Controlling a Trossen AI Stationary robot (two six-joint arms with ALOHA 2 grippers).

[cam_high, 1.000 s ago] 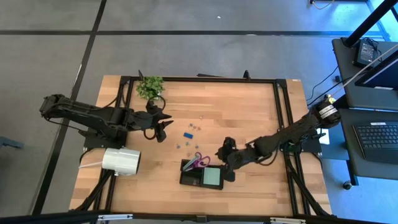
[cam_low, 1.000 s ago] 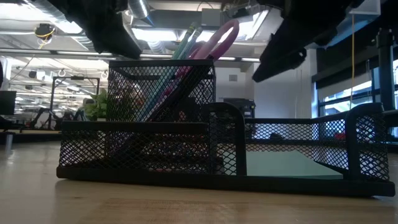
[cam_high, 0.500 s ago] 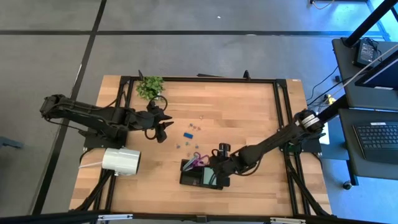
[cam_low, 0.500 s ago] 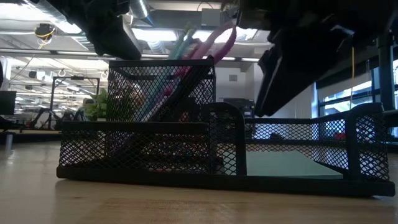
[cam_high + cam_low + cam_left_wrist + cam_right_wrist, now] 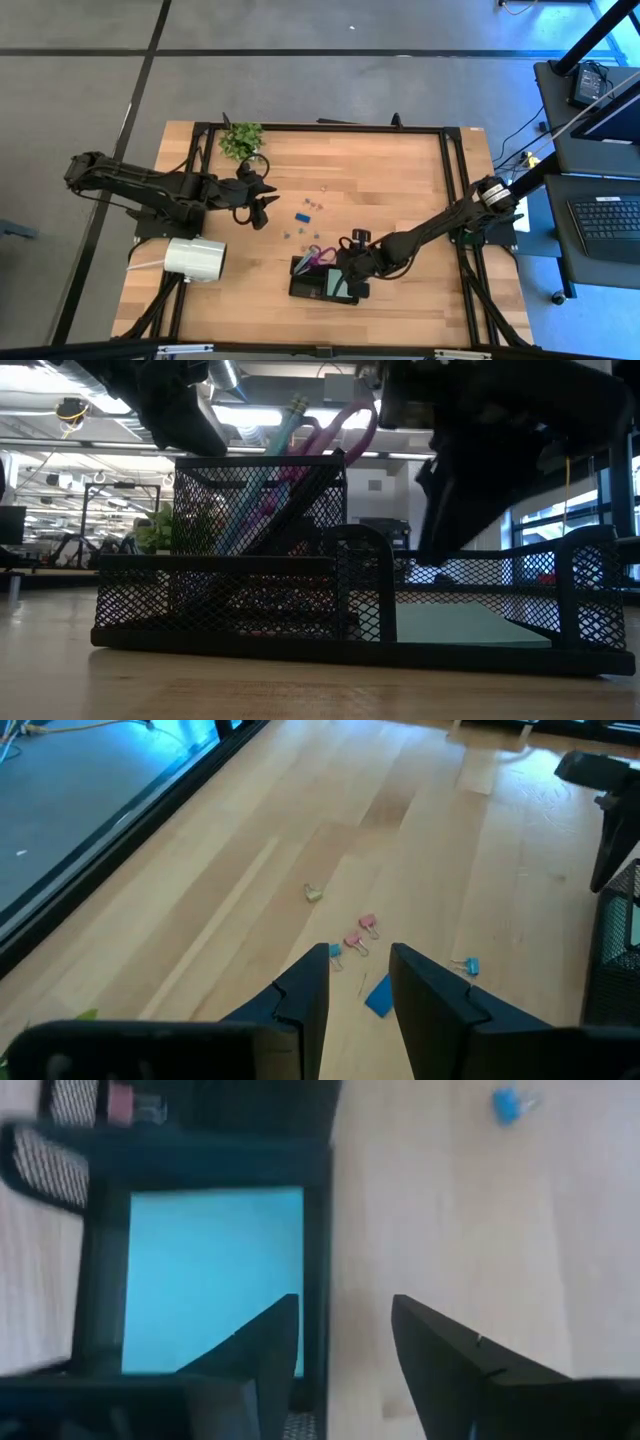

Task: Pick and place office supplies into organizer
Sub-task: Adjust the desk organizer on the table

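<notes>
Right gripper [image 5: 347,283] is down over the black wire-mesh organizer tray [image 5: 322,281], fingers [image 5: 455,1370] spread with nothing between them, one on each side of the tray's wall in the right wrist view. Beneath it lies the pale green square sticky-note pad [image 5: 215,1275], flat in the low open compartment. In the tall mesh cup of that tray, the purple-handled scissors [image 5: 345,425] and what looks like a pen or two stand leaning, handles up. On the light wooden table [image 5: 400,180], small blue and pink clips [image 5: 362,935] lie loose, some of them close to the tray. The left gripper [image 5: 262,203] waits over there near them, fingers [image 5: 305,995] parted and empty, close to the small green plant [image 5: 241,139] and the big white roll [image 5: 194,258].
</notes>
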